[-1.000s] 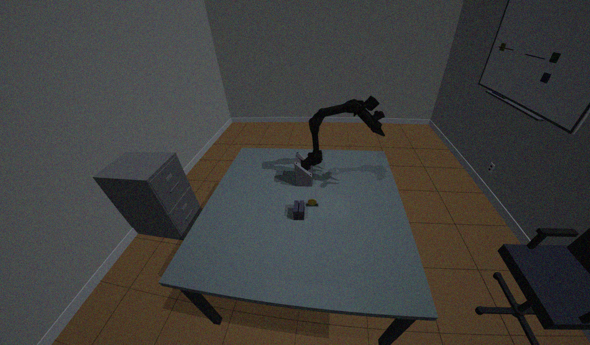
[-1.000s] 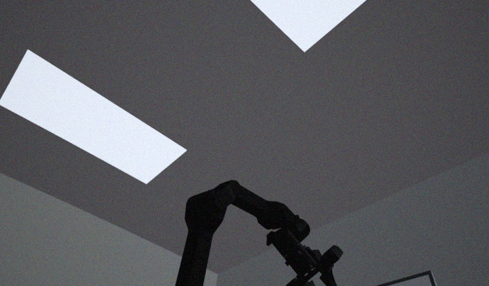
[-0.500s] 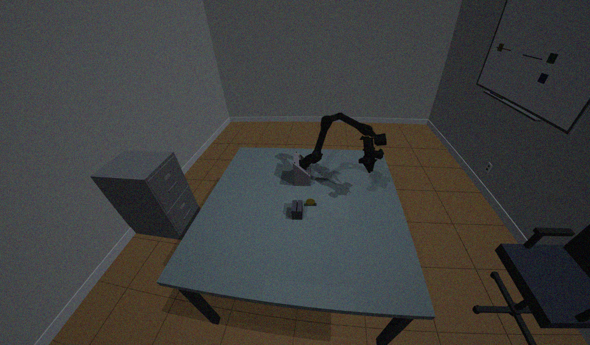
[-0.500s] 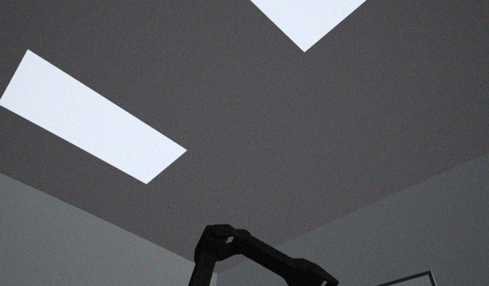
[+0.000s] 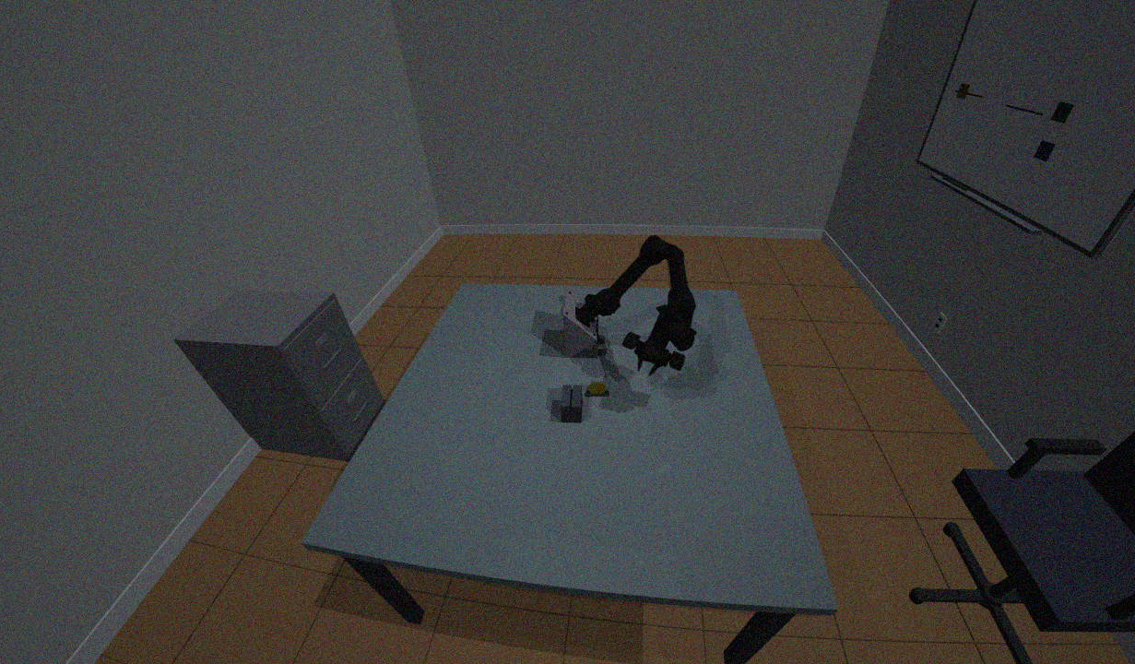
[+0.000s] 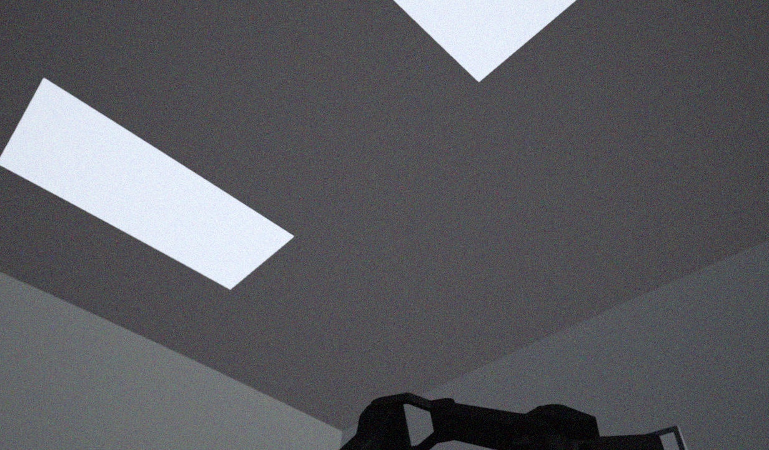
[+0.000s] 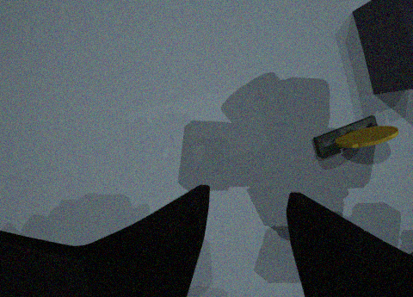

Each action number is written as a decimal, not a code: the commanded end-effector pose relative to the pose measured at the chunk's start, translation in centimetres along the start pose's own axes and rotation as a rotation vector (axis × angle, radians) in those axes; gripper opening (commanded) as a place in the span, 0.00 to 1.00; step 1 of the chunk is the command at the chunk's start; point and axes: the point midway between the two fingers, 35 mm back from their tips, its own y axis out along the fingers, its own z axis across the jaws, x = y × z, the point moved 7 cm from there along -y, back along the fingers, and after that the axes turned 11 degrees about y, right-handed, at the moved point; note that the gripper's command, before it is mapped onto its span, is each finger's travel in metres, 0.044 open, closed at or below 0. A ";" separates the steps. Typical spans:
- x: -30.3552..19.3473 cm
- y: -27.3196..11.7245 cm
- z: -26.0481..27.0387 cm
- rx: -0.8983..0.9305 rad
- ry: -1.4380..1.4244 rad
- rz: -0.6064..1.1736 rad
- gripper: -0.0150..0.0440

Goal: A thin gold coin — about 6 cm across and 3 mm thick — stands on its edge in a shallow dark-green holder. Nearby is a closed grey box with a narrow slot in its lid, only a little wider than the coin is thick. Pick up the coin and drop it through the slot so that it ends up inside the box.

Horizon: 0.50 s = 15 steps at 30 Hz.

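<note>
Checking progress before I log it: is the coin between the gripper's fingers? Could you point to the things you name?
No, the coin (image 5: pixel 597 387) (image 7: pixel 366 137) stands in its holder (image 5: pixel 590 395) (image 7: pixel 325 146), off to one side of the fingers.

So the arm (image 5: pixel 655 249) (image 6: pixel 487 422) is bent into a high arch, elbow up top, forearm dropping down to the wrist. The gripper (image 5: pixel 645 371) (image 7: pixel 249 190) points downward, fingers parted partway with nothing between them. From the wrist cam, both fingers look like dark wedges, tips well clear of touching.
</note>
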 end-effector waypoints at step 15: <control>7.7 4.5 -15.4 -0.007 1.204 0.350 0.53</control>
